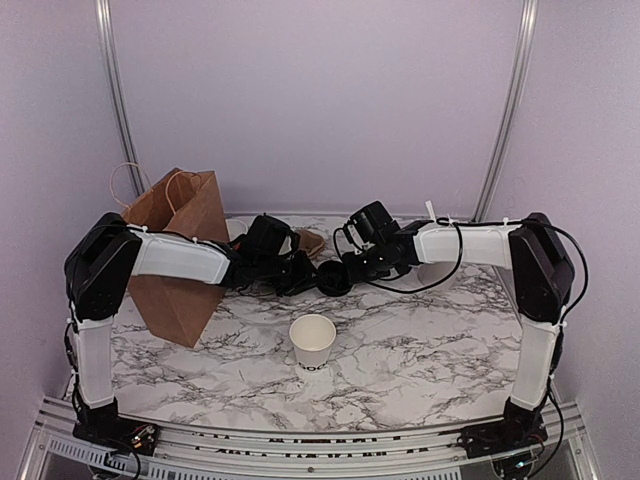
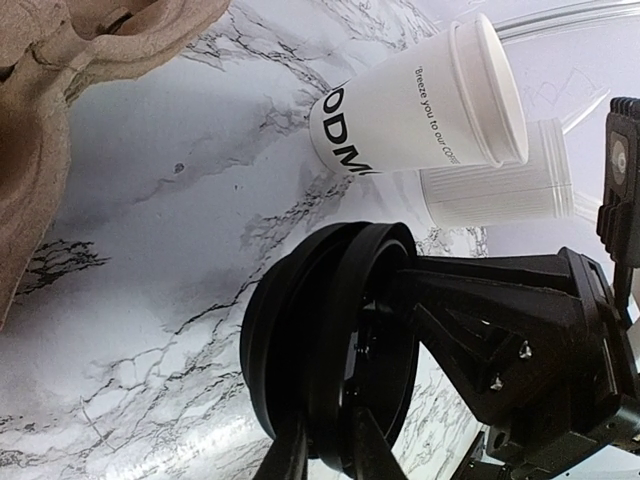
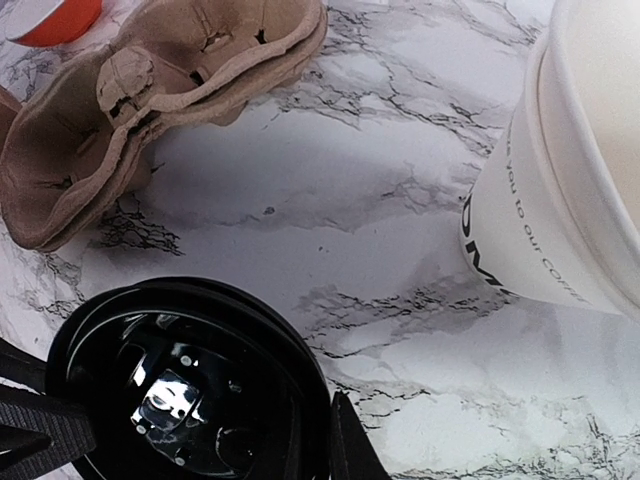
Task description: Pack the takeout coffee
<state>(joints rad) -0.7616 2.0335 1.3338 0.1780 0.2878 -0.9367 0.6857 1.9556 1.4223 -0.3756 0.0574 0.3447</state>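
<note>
The small white paper cup with dark printed lettering point(image 1: 313, 340) stands upright on the white marble-patterned tabletop point(image 1: 430, 350), near my two bases and about midway between them. Its mouth is open and uncovered. The round black plastic lid point(image 1: 334, 278) is not on it. I hold the lid off the tabletop, just beyond the cup on the side away from my bases, with both claws meeting at it. My right claw point(image 1: 355, 268) comes in from the right of the cup with its jaws nearly together, pinching the lid's edge. My left claw point(image 1: 308, 275) reaches in from the left, and in my left wrist view its two thin fingertips point(image 2: 292, 458) are drawn close, one on each side of the lid's rim. From there the rim looks doubled, and I cannot tell whether that is one lid or two nested together. A brown paper bag with string handles point(image 1: 182, 250) stands upright, left of the cup and farther back. A brown moulded-pulp cup carrier point(image 3: 150, 100) lies on the tabletop beyond the cup, past the lid.
</note>
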